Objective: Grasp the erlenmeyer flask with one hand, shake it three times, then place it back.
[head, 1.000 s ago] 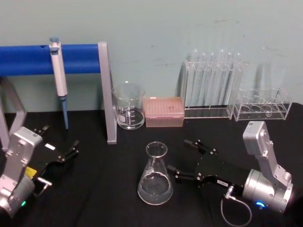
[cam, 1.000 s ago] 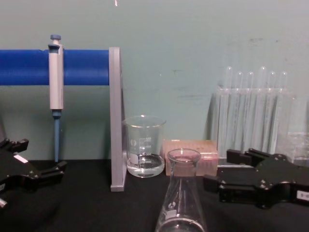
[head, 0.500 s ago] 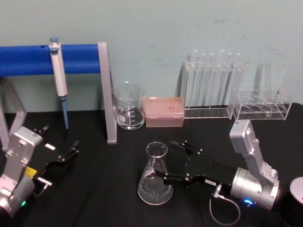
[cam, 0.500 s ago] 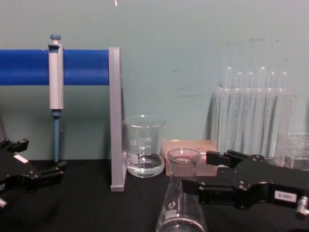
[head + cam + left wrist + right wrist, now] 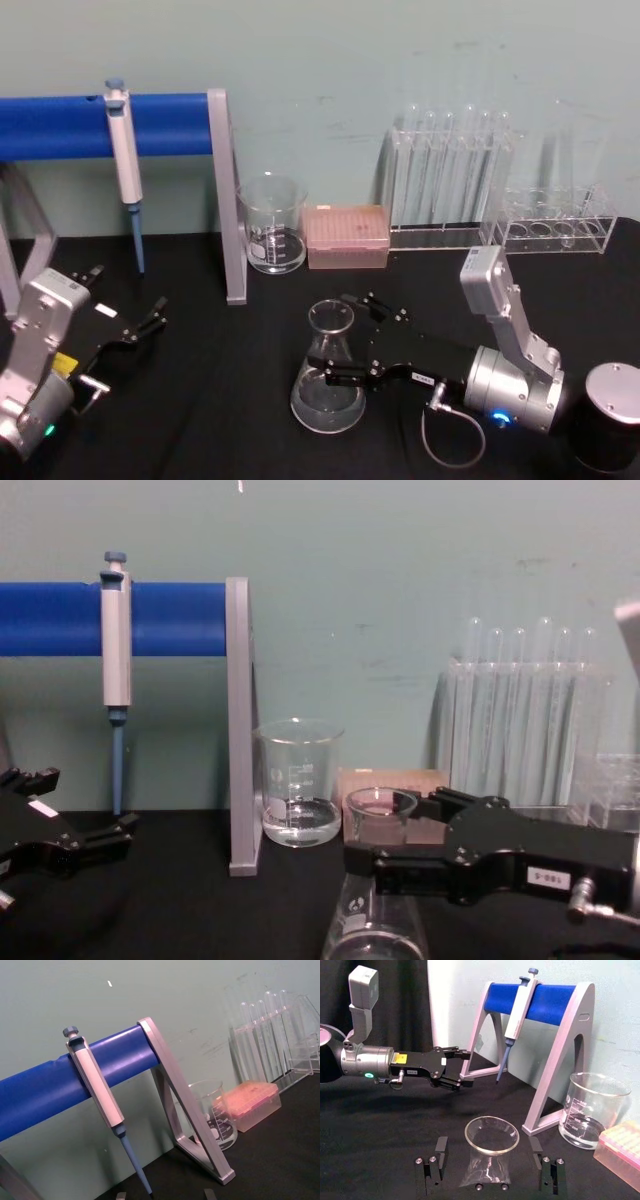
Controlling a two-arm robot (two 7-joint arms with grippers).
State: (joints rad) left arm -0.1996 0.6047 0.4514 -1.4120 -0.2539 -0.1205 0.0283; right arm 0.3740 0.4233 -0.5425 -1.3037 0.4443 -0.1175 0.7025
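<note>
Fingers wide astride the erlenmeyer flask neck.
Right gripper low over the desk; left gripper parked apart, likewise spread.

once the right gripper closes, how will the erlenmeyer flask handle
Probably slippery and fragile: the erlenmeyer flask is smooth glass, and the open right gripper straddles its tapered neck. Likely light, holding little liquid. Its wide base should resist tipping.

Right gripper, jaws spread, straddles the erlenmeyer flask at its neck.
</note>
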